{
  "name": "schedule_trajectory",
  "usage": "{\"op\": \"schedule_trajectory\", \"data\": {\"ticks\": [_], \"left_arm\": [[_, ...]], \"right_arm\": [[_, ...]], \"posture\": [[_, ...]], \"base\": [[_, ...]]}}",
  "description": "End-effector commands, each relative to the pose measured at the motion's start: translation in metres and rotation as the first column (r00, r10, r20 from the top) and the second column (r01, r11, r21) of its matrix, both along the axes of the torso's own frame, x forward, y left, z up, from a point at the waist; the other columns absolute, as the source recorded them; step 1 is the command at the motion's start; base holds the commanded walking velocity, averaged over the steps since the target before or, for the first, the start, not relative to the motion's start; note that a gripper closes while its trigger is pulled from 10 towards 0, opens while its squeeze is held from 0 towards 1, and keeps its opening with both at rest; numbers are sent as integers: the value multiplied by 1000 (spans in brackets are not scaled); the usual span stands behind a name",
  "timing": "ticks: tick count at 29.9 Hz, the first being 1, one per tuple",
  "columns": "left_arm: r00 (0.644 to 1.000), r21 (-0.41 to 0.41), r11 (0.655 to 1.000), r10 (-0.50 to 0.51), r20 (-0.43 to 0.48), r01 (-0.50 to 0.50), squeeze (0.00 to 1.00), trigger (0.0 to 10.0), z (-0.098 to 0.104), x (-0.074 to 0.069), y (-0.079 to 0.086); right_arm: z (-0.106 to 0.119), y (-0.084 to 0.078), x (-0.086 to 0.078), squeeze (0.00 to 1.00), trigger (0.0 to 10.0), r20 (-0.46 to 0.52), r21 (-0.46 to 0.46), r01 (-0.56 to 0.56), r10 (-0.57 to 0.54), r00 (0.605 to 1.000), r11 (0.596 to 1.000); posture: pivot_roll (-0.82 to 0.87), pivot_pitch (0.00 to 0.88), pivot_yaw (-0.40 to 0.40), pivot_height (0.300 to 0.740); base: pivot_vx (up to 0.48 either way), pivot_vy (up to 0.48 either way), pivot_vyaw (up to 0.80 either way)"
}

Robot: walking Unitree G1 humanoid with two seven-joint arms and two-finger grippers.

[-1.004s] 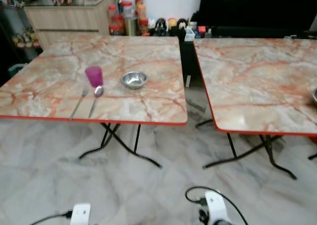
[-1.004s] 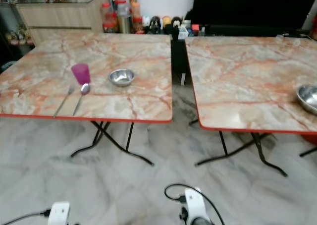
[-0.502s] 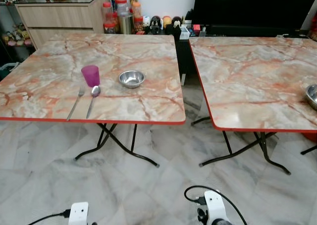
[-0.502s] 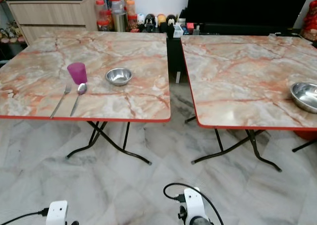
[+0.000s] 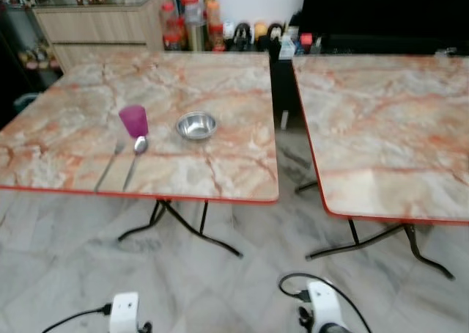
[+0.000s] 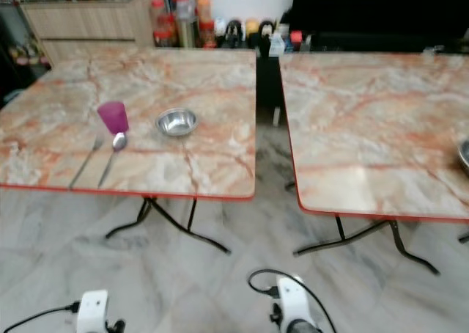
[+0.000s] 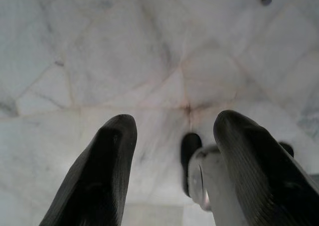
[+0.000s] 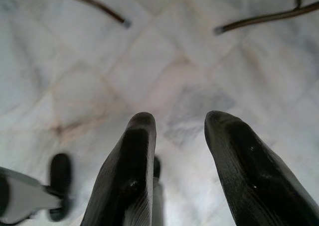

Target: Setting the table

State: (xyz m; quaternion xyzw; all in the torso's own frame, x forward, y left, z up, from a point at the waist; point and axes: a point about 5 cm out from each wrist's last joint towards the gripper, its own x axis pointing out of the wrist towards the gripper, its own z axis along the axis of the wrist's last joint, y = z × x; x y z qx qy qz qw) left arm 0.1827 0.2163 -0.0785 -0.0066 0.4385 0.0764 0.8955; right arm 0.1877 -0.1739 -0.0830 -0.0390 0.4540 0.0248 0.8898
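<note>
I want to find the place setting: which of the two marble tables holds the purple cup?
The left table: its purple cup stands by a fork, spoon and steel bowl.

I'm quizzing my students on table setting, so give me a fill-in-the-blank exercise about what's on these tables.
1. The cup on the left table is coloured ____.
2. Lying right beside the fork is a ____.
3. The small bowl on the left table is made of ____.
4. Both end effectors hang over the ____, left end effector and right end effector alike.

Missing words: pink; spoon; metal; floor
</note>
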Motion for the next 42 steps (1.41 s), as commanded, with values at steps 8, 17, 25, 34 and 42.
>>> {"op": "schedule_trajectory", "data": {"ticks": [8,17,25,34,42], "left_arm": [[1000,23,999,27,-9,-27,0,10000,0,-7,13],[999,23,999,45,4,-45,0,10000,0,-7,15],[999,16,999,49,-7,-49,0,10000,-1,-7,12],[999,17,999,40,-9,-40,0,10000,0,-6,12],[999,23,999,36,-8,-36,0,10000,0,-5,13]], "right_arm": [[1,13,4,0,10000,10,31,-11,10,1000,999],[2,15,6,0,10000,13,39,-8,7,1000,999],[1,14,5,0,10000,5,54,17,-17,1000,998],[2,14,5,0,10000,14,41,8,-8,1000,999],[1,16,5,0,10000,13,45,7,-8,1000,999]], "posture": [[71,0,-9,719],[69,0,-7,719],[64,0,-6,719],[65,0,-2,719],[64,0,2,719]], "base": [[105,0,0],[0,0,0],[0,103,-127],[0,367,-133],[0,372,0]]}}
